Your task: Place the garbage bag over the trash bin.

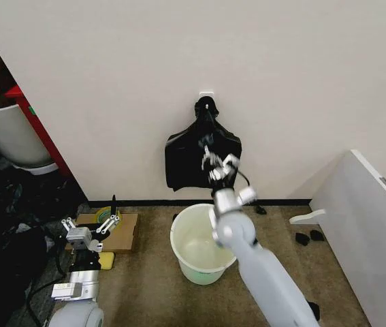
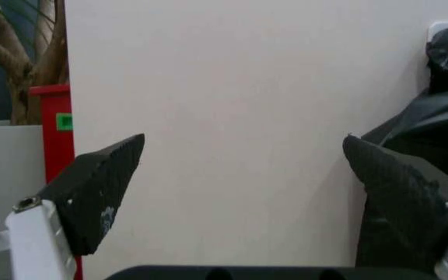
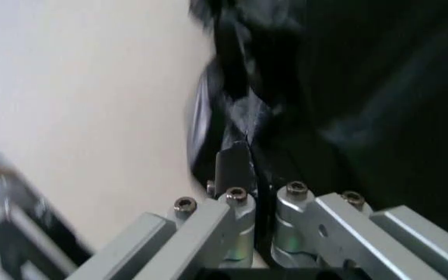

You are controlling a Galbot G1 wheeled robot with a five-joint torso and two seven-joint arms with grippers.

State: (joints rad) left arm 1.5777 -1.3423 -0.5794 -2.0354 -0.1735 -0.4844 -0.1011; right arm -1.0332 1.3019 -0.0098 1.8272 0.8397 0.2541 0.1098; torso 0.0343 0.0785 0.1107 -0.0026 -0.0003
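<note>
**Two arms, one busy: bag grabbed while it hangs on the wall**

Nearest the robot, the left gripper (image 1: 92, 230) is parked on the left, high above a flat cardboard piece (image 1: 120, 233) on the carpet by the skirting. Its fingers (image 2: 100, 186) are spread wide with nothing between them, so it's idle.

A bit further out sits the trash bin (image 1: 182, 248), upright on the carpet near the foot of the wall, mouth open and unlined. The right arm reaches up over its rim.

Further still, the right gripper (image 1: 218, 165) is up against the garbage bag (image 1: 186, 160), which hangs from a white hook (image 1: 206, 93) on the wall, right above the bin. In the right wrist view the fingers (image 3: 232, 166) are pinched nearly together with a fold of the black plastic between them, so I'd call that a hold.

My take on doing this well: thin film slips and tears, so keep the pinch firm. Lift enough to unhook the knotted top before pulling away, not straight down. The bag will flop, so bring it down slowly over the bin's rim.
</note>
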